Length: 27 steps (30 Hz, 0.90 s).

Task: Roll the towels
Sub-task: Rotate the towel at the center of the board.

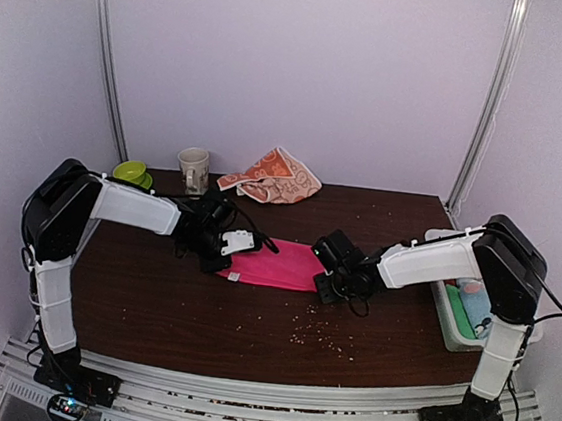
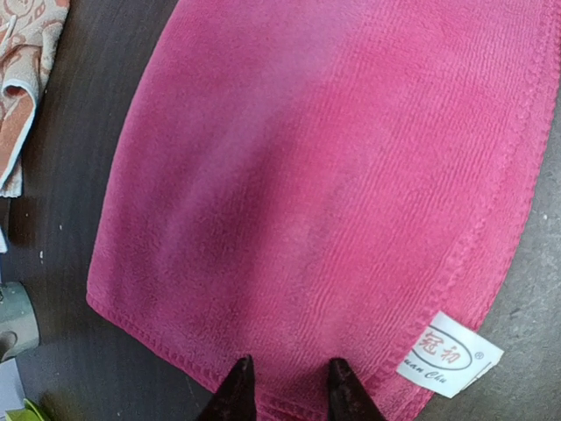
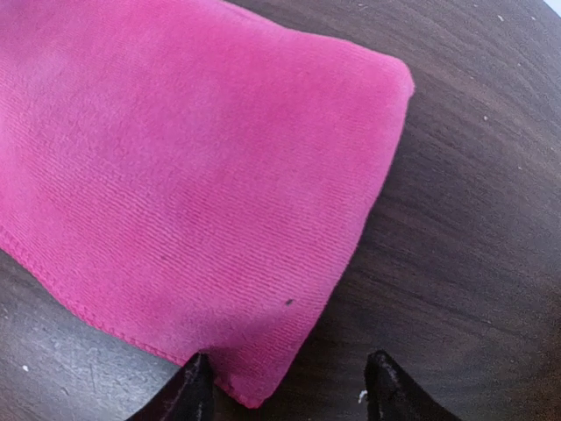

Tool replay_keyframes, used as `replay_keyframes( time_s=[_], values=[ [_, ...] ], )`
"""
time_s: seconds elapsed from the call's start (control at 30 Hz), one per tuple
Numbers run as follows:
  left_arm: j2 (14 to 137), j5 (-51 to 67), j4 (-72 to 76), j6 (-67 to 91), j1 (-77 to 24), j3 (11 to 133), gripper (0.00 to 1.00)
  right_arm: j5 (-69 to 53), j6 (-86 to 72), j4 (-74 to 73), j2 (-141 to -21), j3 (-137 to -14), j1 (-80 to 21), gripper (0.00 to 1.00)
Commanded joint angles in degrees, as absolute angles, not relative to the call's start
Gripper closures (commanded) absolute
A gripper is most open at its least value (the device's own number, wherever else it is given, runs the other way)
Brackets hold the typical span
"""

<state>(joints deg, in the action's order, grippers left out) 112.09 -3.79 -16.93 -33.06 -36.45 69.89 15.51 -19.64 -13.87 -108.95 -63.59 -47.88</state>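
My left gripper (image 2: 291, 390) sits narrow on the pink towel (image 2: 333, 175), hold unclear; my right gripper (image 3: 289, 390) stands open, empty, at its corner, so the roll may skew

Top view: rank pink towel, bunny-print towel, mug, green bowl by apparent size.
1-2. pink towel and bunny-print towel: look alike, not ranked; pink partly covered, bunny one crumpled and farther back.
3. mug
4. green bowl, close to the mug, partly hidden.
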Motion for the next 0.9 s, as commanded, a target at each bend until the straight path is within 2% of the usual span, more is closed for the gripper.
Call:
replay_keyframes(
  time_s=[0.0, 0.17, 0.23, 0.3, 0.5, 0.7, 0.87],
  values=[
    [114.1, -9.4, -16.0, -35.0, -35.3, 70.4, 0.66, 15.7, -19.0, -16.8, -103.5, -63.6, -47.5, 0.35],
    [114.1, -10.1, -15.9, -35.6, -32.6, 72.7, 0.39, 19.1, -17.0, -19.2, -101.3, -67.9, -45.0, 0.20],
    [114.2, -10.3, -16.0, -36.1, -31.7, 73.0, 0.32, 21.1, -16.3, -20.8, -102.3, -70.9, -44.2, 0.15],
    [114.5, -11.2, -16.2, -36.4, -31.2, 73.1, 0.27, 22.6, -15.5, -20.9, -103.5, -73.2, -43.7, 0.01],
    [115.9, -15.6, -12.4, -37.0, -29.4, 72.7, 0.05, 26.3, -14.7, -20.2, -111.7, -81.6, -41.6, 0.00],
    [118.6, -22.8, -4.9, -35.2, -25.5, 76.6, 0.02, 30.2, -13.6, -23.3, -123.6, -93.9, -41.1, 0.00],
    [113.2, -15.8, -4.1, -33.1, -23.9, 77.1, 0.02, 31.0, -12.5, -25.5, -130.3, -100.6, -40.5, 0.00]
  ],
)
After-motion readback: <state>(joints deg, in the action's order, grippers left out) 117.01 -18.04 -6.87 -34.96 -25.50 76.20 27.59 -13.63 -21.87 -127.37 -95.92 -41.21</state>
